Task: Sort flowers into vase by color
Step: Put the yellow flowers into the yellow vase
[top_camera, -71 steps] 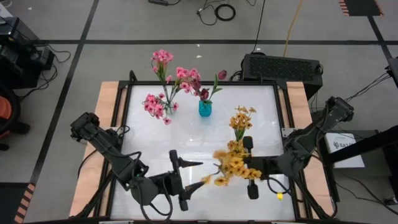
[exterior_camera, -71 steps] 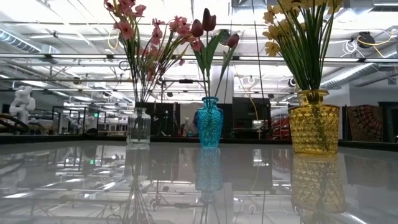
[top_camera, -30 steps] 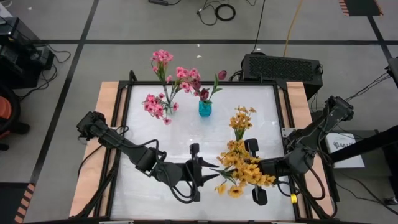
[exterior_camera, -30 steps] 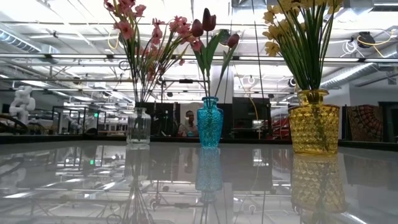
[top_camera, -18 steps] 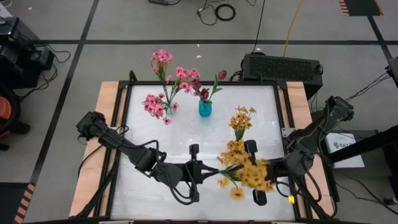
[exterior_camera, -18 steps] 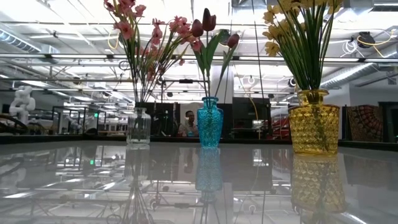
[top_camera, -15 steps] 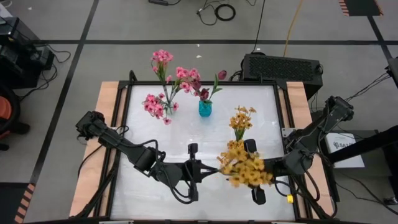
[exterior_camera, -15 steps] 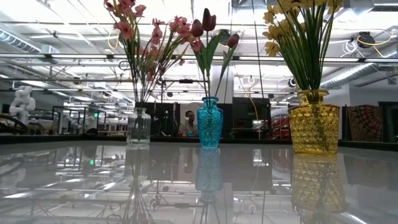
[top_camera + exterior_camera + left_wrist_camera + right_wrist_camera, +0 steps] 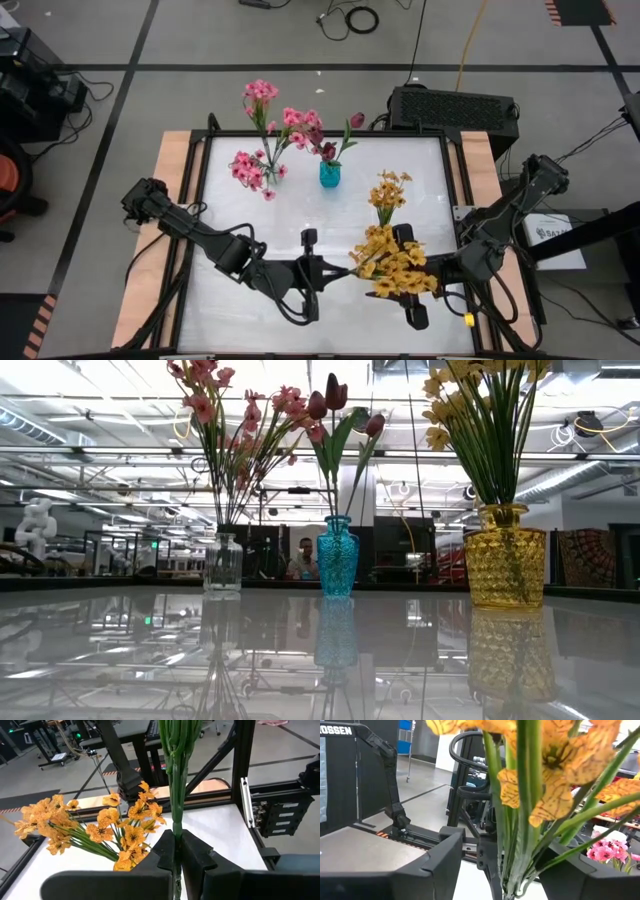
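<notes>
loose flowers [image 9: 392,268]: yellow-orange blooms, green stems
left vase [image 9: 223,564]: clear glass, pink flowers [image 9: 215,395]
middle vase [image 9: 338,557]: turquoise, dark magenta tulips [image 9: 335,398]
right vase [image 9: 505,556]: amber, bumpy pattern, yellow blooms
worktop [image 9: 240,210]: glossy white, pale wood edges

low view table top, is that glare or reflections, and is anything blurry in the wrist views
Low view: the glossy table top mirrors the ceiling lights and the three vases, such as the blue vase. Right wrist view: the yellow flowers sit very close and look soft. Left wrist view: the green stems are sharp.
</notes>
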